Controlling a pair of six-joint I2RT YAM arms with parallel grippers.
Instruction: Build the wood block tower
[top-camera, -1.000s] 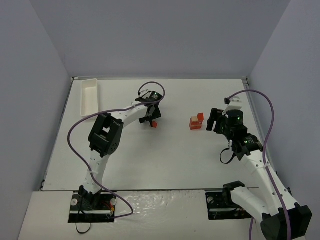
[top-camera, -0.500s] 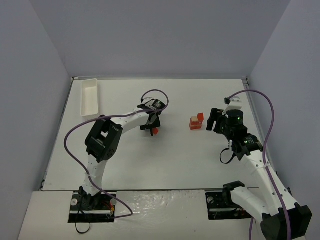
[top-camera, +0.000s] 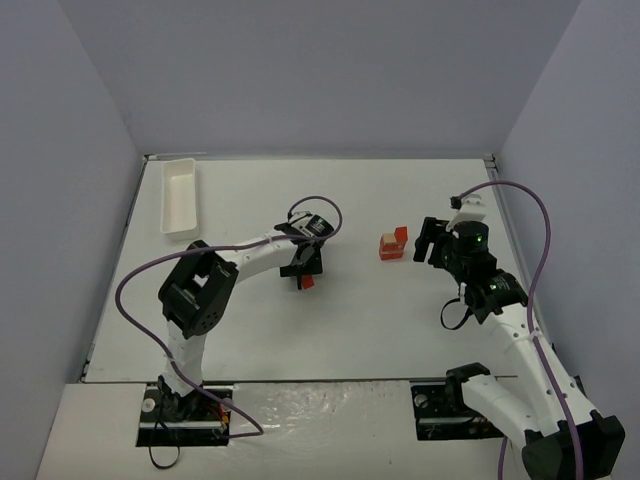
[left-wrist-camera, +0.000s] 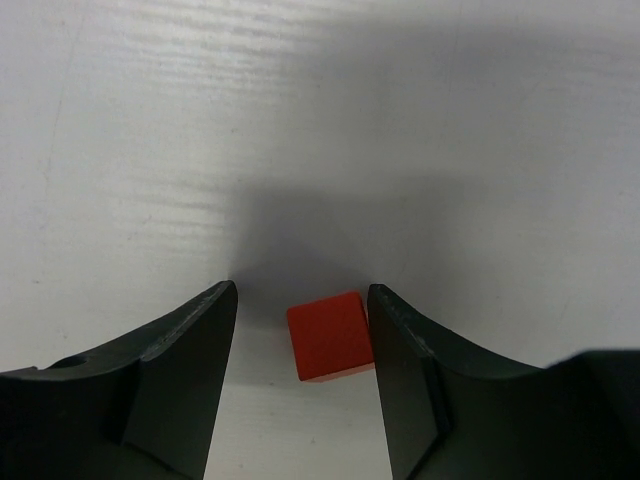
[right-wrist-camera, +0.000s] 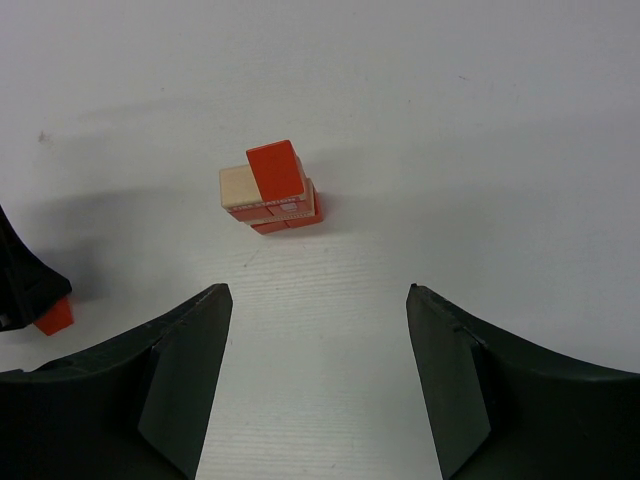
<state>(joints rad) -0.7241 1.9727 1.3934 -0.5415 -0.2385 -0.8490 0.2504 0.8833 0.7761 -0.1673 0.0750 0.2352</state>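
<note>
The wood block tower (top-camera: 393, 243) stands right of the table's middle; in the right wrist view the tower (right-wrist-camera: 272, 188) shows red blocks, one pale tan block, and a red cube on top. A loose red cube (top-camera: 307, 282) lies on the table between the fingers of my left gripper (top-camera: 303, 272). In the left wrist view the cube (left-wrist-camera: 330, 335) touches the right finger and a gap separates it from the left finger, so the left gripper (left-wrist-camera: 302, 300) is open. My right gripper (top-camera: 425, 242) hovers open and empty just right of the tower.
A long white tray (top-camera: 179, 195) lies at the far left of the table. A purple cable loops over each arm. Grey walls close in the table on three sides. The loose cube (right-wrist-camera: 55, 315) shows at the left edge of the right wrist view.
My left gripper has moved toward the near edge, and the red cube has moved with it. Its jaws have narrowed round the cube. The right arm has stayed still.
</note>
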